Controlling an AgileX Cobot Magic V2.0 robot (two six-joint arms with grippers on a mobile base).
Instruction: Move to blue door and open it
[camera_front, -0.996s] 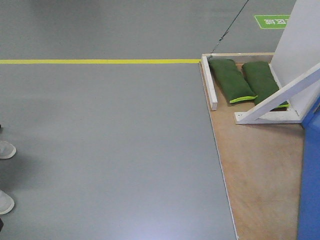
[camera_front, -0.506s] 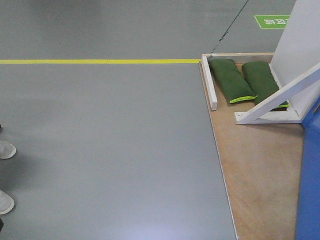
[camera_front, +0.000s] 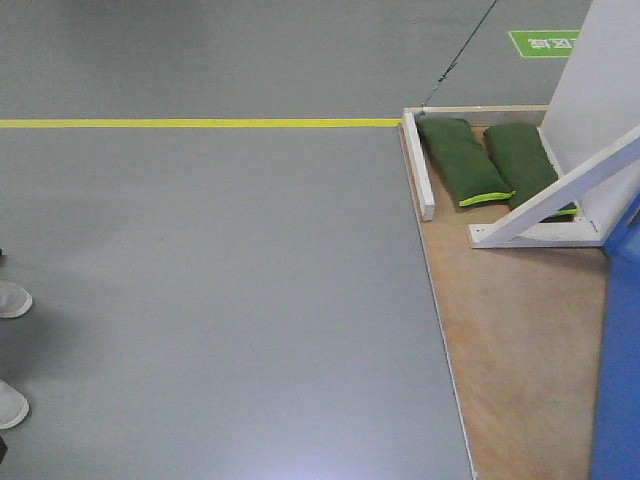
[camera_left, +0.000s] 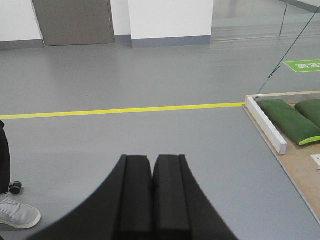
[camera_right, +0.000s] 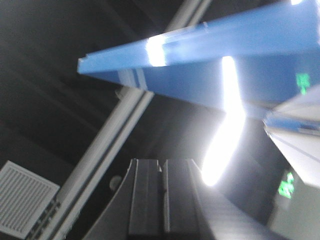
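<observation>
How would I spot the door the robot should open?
Find the wooden platform on the right of the grey floor. The door stands along its right edge. It is the only bright blue thing; the panel and brace beside it are white.

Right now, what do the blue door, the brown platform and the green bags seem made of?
Blue door: smooth glossy panel, painted or laminated; lamps glare off it in the right wrist view. Brown platform: probably unfinished plywood; matte, faint grain. Green bags: soft fabric, sagging, with lime-yellow edging; filling unknown.

Wide grey floor (camera_front: 220, 300) leftward; white brace (camera_front: 560, 193), green bags (camera_front: 460, 160) beside blue door (camera_front: 620, 350).
</observation>
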